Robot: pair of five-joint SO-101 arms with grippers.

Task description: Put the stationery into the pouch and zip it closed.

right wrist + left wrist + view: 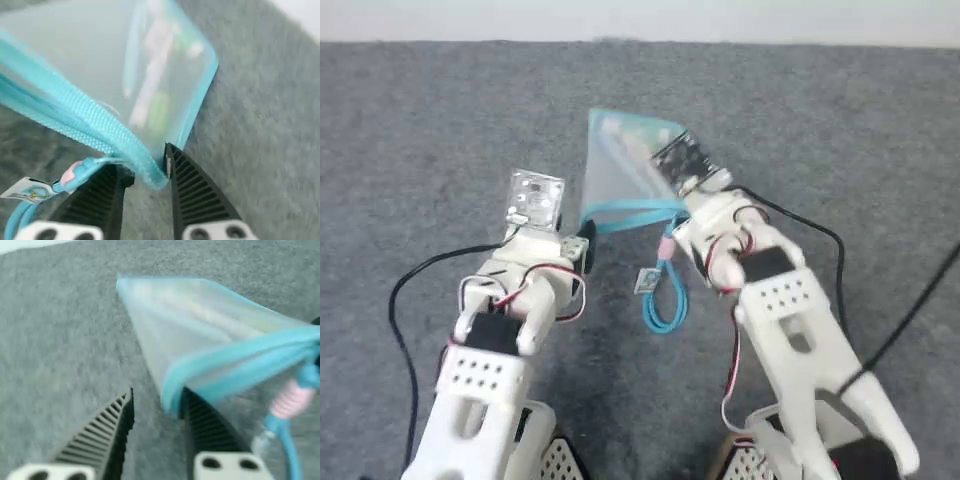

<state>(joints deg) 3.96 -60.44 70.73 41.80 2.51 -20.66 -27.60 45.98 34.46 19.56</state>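
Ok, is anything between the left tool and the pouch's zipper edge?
Nothing visible. The open left tool sits right at one corner of the pouch, on its zipper edge; the right tool holds the other corner.

The pouch (620, 170) is frosted, see-through pale blue, edged in bright turquoise, with a woven turquoise zip band (75, 120). The stationery (152, 95) inside shows through as blurred streaks of pink, white and light green. The cord (665, 300) is the same turquoise, with a pale pink ribbed bead (292, 399) and a white tag (24, 191) printed in blue and yellow. The table (420, 130) is mottled dark grey. The left pincer (157, 392) and right pincer (142, 165) have black ribbed fingers on white bodies. A black cable (393, 310) trails over the grey.
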